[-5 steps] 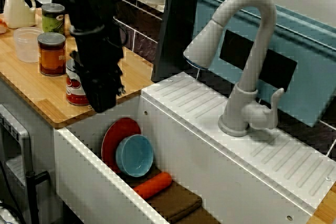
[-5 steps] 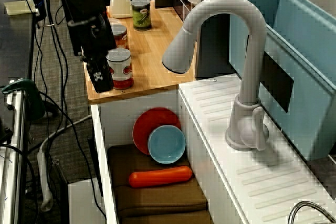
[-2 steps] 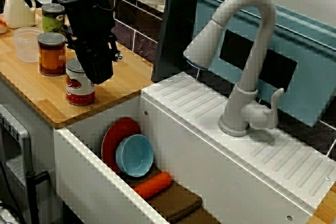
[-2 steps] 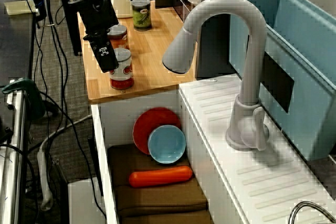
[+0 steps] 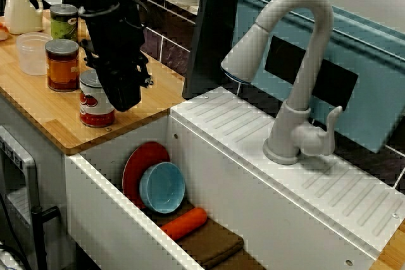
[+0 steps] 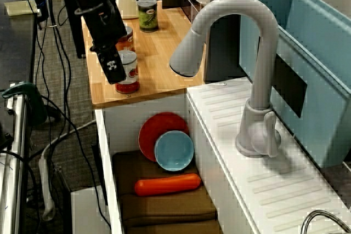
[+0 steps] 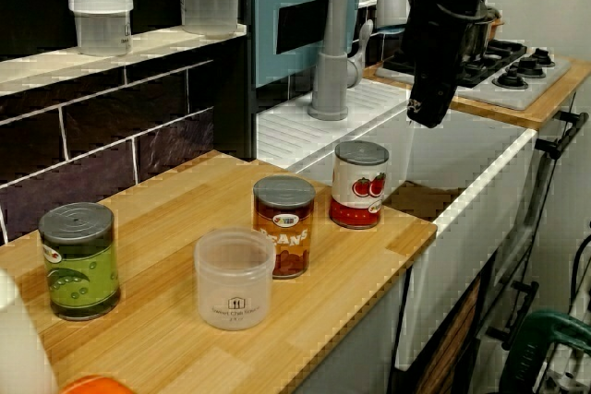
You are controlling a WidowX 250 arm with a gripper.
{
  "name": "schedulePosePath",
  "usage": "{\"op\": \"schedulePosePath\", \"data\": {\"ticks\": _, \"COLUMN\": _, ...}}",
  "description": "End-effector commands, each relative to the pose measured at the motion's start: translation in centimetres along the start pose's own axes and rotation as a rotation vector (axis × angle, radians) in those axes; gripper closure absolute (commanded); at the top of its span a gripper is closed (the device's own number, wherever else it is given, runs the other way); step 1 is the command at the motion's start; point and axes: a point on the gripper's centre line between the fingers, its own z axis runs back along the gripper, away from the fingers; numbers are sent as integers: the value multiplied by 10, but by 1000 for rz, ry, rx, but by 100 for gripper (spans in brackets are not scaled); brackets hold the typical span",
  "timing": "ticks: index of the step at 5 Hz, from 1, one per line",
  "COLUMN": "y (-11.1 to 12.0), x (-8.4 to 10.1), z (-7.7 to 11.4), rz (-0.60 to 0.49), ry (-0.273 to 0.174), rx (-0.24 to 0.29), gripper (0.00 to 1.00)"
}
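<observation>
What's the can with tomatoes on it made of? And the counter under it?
The tomato can looks like metal: grey rimmed lid, glossy printed label. The counter looks like wood, pale strips with grain, smooth matte finish, though it might be laminate.

the dark gripper hangs near the red-labelled tomato can (higher up, not touching it).

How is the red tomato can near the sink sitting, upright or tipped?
Upright: the tomato can stands on its base on the wooden counter, grey lid facing up.

Fingers indistinct; tomato can partly hidden behind arm.
</observation>
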Motion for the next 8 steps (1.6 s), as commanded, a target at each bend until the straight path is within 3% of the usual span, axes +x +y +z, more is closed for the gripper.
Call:
{"op": "schedulePosePath", "data": {"ticks": 1, "y": 4, "x": 8, "z": 6, "rz": 52, "ry": -73, "rx": 8, "gripper": 100}}
{"op": "schedulePosePath", "data": {"ticks": 2, "y": 10, "x": 13, "z": 7, "rz": 93, "ry": -85, "rx": 4, "gripper": 100}}
{"op": "schedulePosePath", "data": {"ticks": 3, "y": 10, "x": 13, "z": 3, "rz": 89, "ry": -141, "rx": 75, "gripper": 100}}
{"op": "schedulePosePath", "data": {"ticks": 5, "y": 13, "x": 15, "z": -7, "rz": 95, "ry": -208, "rx": 179, "gripper": 100}}
{"op": "schedulePosePath", "data": {"ticks": 7, "y": 18, "x": 18, "z": 12, "rz": 76, "ry": -269, "rx": 205, "gripper": 100}}
{"op": "schedulePosePath", "data": {"ticks": 8, "y": 24, "x": 23, "z": 14, "rz": 72, "ry": -273, "rx": 224, "gripper": 100}}
